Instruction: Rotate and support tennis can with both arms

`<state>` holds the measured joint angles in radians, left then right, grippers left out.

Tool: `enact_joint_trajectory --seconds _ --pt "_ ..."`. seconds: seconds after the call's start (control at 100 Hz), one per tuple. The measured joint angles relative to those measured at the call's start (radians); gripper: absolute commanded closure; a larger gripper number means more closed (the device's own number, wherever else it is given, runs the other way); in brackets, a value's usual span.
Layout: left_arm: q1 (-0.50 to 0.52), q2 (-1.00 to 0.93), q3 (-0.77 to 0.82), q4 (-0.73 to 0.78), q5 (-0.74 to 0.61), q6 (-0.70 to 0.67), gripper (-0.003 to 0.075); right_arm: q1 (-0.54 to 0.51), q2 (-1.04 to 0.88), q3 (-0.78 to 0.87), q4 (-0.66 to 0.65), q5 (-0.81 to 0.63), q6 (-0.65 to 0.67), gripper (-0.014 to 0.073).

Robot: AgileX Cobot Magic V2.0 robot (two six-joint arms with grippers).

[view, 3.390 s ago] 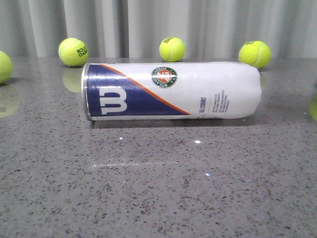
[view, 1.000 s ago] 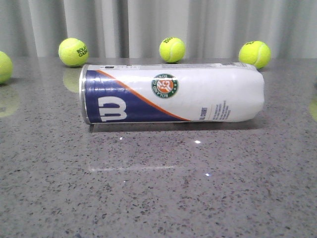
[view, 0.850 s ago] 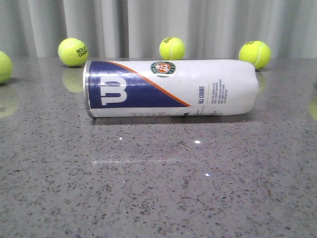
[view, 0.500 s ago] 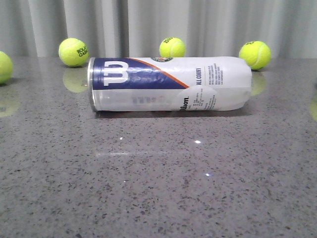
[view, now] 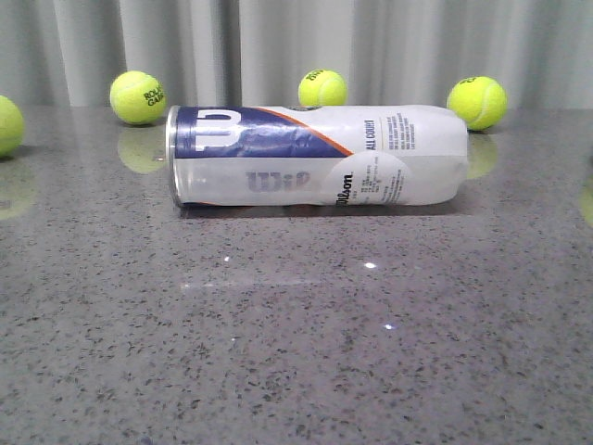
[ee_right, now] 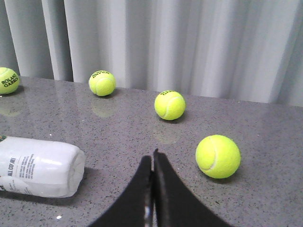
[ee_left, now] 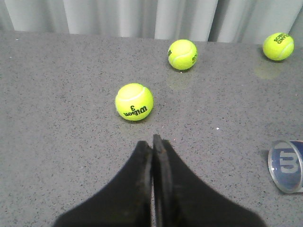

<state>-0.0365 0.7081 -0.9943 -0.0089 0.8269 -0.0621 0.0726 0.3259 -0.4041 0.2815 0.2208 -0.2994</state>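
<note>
The tennis can (view: 315, 156) lies on its side across the grey table, silver rim to the left, navy band on top and a white side with faint lettering facing me. In the left wrist view only its rim end (ee_left: 287, 164) shows at the frame's edge, apart from my left gripper (ee_left: 152, 140), which is shut with nothing in it. The right wrist view shows the can's white closed end (ee_right: 40, 166) to one side of my right gripper (ee_right: 153, 154), also shut and empty. Neither gripper touches the can, and neither shows in the front view.
Three tennis balls (view: 137, 96) (view: 322, 88) (view: 476, 102) stand along the back of the table by the curtain, and another (view: 7, 125) at the left edge. Loose balls lie ahead of the left gripper (ee_left: 134, 101) and beside the right gripper (ee_right: 218, 156).
The can has rolled about its long axis away from me: the navy band and emblem went up and over, and the white side with lettering now faces front. It also shifted slightly back.
</note>
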Motion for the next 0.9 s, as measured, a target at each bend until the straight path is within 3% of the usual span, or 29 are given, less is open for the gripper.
enact_joint_trajectory --seconds 0.12,0.19,0.31,0.43,0.5,0.76,0.9 --pt "0.0 0.073 -0.012 0.0 0.017 0.0 0.0734 0.0 0.0 0.0 0.0 0.0 0.0 0.0662" --pt "0.0 0.105 -0.012 0.0 0.032 0.0 0.068 0.0 0.0 0.0 0.0 0.0 0.0 0.0662" --pt "0.0 0.139 -0.012 0.0 0.035 0.0 0.0471 0.0 0.0 0.0 0.0 0.0 0.0 0.0662" --pt "0.0 0.146 -0.012 0.0 0.037 0.0 0.0183 0.0 0.0 0.0 0.0 0.0 0.0 0.0662" --pt "0.0 0.146 -0.012 0.0 0.037 0.0 0.0095 0.0 0.0 0.0 0.0 0.0 0.0 0.0662" --pt "0.0 0.159 -0.012 -0.099 0.039 0.003 0.0081 0.0 0.0 0.0 0.0 0.0 0.0 0.0662" --pt "0.0 0.203 -0.013 -0.238 0.053 0.094 0.0081 0.0 0.0 0.0 0.0 0.0 0.0 0.0662"
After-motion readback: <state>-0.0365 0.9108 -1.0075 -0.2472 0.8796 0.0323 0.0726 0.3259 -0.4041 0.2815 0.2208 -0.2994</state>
